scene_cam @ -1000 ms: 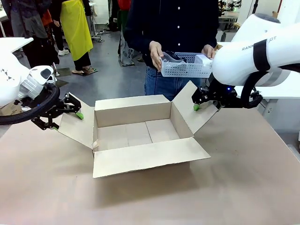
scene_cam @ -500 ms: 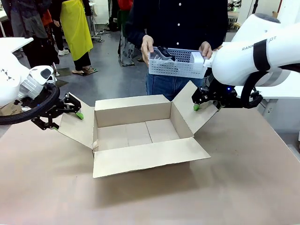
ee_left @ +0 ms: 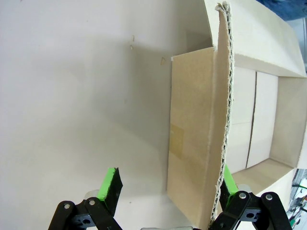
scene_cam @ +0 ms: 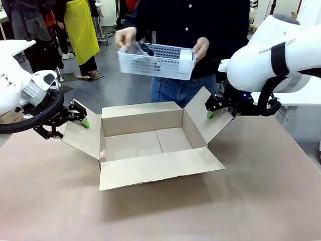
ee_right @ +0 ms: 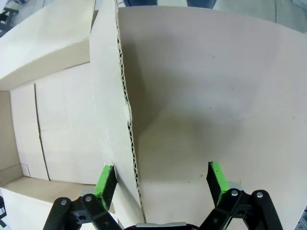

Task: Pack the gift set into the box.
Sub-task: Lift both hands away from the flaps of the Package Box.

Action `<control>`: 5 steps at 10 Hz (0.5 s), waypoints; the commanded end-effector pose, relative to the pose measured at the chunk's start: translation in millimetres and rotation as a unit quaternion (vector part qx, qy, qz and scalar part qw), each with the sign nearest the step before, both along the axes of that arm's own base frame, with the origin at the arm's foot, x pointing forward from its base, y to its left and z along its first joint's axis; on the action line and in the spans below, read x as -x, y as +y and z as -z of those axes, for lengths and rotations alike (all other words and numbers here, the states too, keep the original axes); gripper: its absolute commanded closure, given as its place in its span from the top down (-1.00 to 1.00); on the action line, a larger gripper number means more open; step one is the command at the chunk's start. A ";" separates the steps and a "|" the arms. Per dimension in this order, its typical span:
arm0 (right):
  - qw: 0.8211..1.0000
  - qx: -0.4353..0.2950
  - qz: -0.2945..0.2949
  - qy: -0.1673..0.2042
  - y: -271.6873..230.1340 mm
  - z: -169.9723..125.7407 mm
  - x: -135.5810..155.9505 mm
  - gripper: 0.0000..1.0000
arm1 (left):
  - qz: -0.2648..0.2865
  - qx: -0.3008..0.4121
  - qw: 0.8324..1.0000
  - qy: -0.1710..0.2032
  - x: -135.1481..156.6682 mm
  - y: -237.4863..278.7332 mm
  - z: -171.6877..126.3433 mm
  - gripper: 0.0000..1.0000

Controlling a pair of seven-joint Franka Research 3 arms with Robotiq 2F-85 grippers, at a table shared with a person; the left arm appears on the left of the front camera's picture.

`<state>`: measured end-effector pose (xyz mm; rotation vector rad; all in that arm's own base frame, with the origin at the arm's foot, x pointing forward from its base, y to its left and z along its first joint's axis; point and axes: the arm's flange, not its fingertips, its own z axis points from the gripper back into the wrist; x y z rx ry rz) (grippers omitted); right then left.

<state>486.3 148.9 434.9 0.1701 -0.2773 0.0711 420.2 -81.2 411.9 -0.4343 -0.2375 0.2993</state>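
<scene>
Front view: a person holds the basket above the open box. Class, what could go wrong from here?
1. The left gripper and right gripper are open, straddling the side flaps without clamping them; a flap might swing inward and block the basket.
2. The basket is held near the far edge of the box and could catch on it going down.

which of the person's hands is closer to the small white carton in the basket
Their left hand, gripping the basket end beside the carton; their right hand holds the opposite end.
</scene>
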 end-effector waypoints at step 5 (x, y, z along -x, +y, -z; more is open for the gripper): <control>1.000 0.012 0.008 0.001 0.1 -3.5 -1.4 1.00 | -0.006 -0.007 1.000 0.006 0.5 -1.5 -0.7 1.00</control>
